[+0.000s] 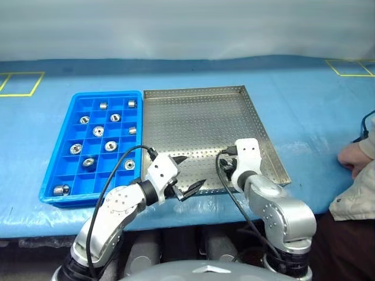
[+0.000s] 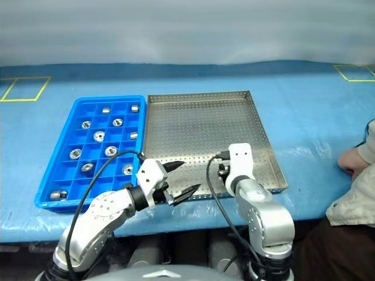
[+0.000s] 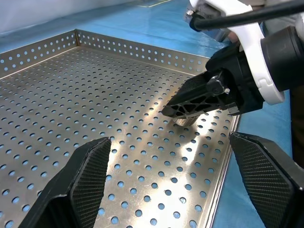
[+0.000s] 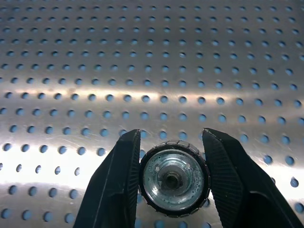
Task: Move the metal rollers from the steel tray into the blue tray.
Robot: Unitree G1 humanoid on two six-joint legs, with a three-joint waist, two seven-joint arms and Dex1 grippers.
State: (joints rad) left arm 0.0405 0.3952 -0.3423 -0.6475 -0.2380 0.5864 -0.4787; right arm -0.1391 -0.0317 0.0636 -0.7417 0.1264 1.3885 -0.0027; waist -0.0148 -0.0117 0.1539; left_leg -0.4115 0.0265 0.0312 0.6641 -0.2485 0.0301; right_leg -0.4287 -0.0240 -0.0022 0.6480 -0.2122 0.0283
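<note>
One metal roller, a shiny ring with a central hole, sits between the black fingers of my right gripper, which is shut on it low over the steel tray near its front right corner. The left wrist view shows the same roller under that gripper. My left gripper hangs open and empty over the tray's front edge, just left of the right one. Several metal rollers lie in compartments of the blue tray, which adjoins the steel tray's left side.
Both trays rest on a blue-covered table with yellow tape squares at the far corners. A person's hand and sleeve rest on the table's right edge.
</note>
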